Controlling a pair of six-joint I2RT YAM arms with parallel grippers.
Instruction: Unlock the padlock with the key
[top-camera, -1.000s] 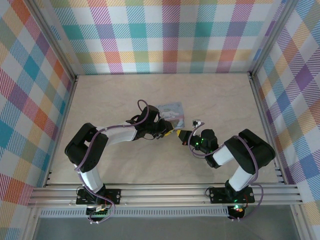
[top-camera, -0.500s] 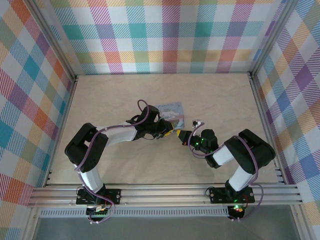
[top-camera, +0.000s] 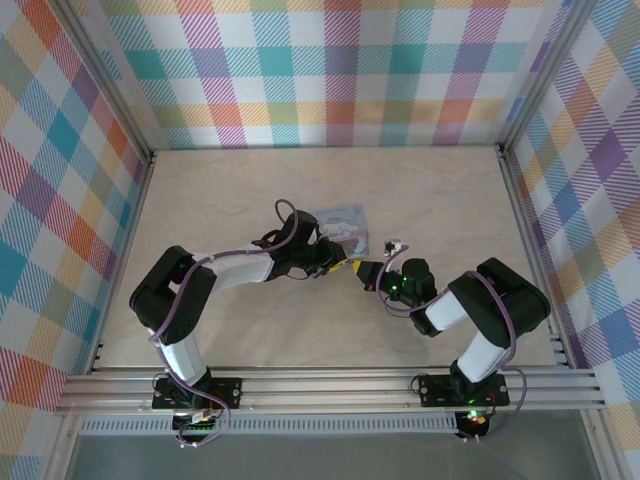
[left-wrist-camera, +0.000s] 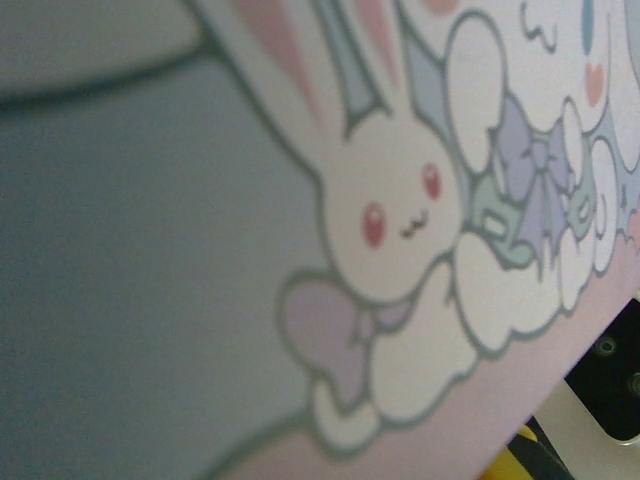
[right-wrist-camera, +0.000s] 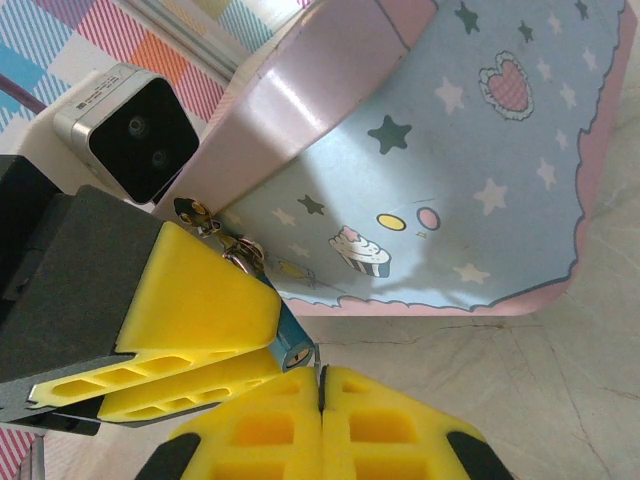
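Note:
In the right wrist view the small blue-green padlock (right-wrist-camera: 293, 345) is clamped between the yellow fingers (right-wrist-camera: 200, 300) of my left gripper (right-wrist-camera: 270, 338), keyhole end facing my right gripper. Its shackle (right-wrist-camera: 240, 255) hangs from the latch of the pale blue cartoon tin (right-wrist-camera: 480, 150). My right gripper (right-wrist-camera: 321, 372) is shut on the thin dark key (right-wrist-camera: 319, 364), whose tip stands right at the padlock's keyhole. From above, the left gripper (top-camera: 343, 266) and right gripper (top-camera: 366, 272) meet just in front of the tin (top-camera: 342, 222).
The left wrist view looks straight at the tin's rabbit print (left-wrist-camera: 390, 210) from very close. The left wrist camera housing (right-wrist-camera: 130, 130) sits beside the tin. Plaid walls (top-camera: 340, 70) enclose the beige table (top-camera: 230, 180) on three sides.

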